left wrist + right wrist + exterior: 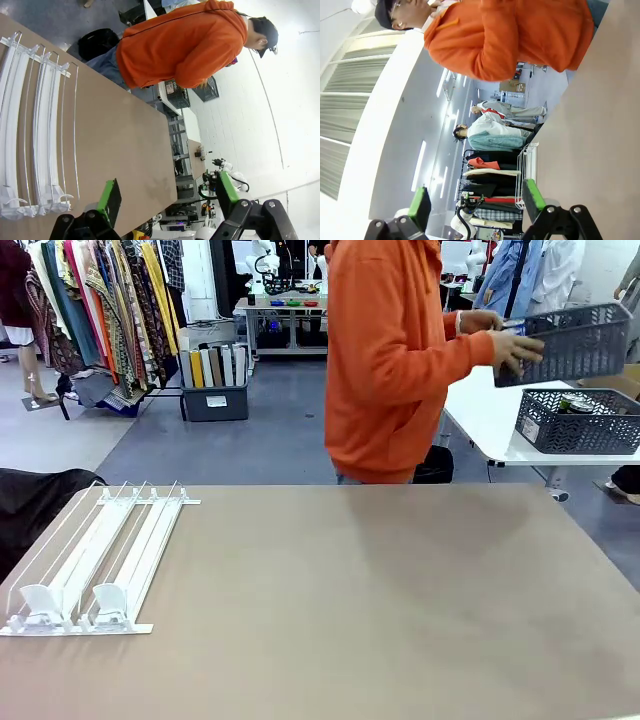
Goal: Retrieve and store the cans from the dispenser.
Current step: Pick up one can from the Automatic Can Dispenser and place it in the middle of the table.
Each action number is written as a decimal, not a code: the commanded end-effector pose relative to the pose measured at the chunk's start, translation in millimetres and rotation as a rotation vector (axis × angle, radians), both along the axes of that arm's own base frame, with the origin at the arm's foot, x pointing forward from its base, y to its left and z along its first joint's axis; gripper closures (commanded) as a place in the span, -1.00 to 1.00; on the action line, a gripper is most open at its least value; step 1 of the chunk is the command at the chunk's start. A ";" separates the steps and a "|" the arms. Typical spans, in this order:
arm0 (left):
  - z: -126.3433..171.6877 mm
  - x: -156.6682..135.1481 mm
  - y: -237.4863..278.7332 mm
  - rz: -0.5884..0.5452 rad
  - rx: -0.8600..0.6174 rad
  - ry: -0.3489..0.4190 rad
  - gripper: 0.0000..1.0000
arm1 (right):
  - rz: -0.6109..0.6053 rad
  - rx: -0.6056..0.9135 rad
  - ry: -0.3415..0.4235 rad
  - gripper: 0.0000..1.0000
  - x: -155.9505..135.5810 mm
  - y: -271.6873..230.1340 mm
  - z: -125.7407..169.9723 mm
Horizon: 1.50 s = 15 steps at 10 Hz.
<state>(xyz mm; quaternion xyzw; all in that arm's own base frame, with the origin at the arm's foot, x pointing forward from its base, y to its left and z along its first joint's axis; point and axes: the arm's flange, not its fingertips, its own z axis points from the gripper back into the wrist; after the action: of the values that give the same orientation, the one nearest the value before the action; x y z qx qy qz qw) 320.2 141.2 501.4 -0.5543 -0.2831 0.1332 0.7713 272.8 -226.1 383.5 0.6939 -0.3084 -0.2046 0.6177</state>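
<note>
White dispenser [95,558] sits empty at table's [380,600] left edge, rails running front-to-back, nearest left hand [167,195], jaws wide. Right hand [476,200] wide too. Person holds basket [575,340] w/ cans [520,327], far right.

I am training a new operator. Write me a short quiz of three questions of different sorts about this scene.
1. True or false: the flat white plastic rail dispenser holds cans.
2. What does the person in the orange hoodie hold? A) a grey woven-pattern plastic basket B) a can C) nothing
3. Fill in: the left gripper and the right gripper are both ____.

Key: 1 false; 2 A; 3 open.
</note>
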 end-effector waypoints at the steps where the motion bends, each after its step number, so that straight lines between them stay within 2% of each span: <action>1: 0.6 1.8 -0.5 -0.001 -0.012 -0.025 -1.00 | 0.011 0.009 0.008 -1.00 -2.2 -0.3 4.9; 15: 0.6 1.8 -0.5 -0.001 -0.012 -0.025 -1.00 | 0.011 0.009 0.008 -1.00 -2.2 -0.3 4.9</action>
<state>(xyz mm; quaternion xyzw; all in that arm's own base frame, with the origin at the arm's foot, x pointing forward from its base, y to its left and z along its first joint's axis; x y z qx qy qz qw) 320.1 141.3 501.4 -0.5543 -0.2832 0.1333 0.7712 272.8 -226.1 383.5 0.6939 -0.3084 -0.2046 0.6177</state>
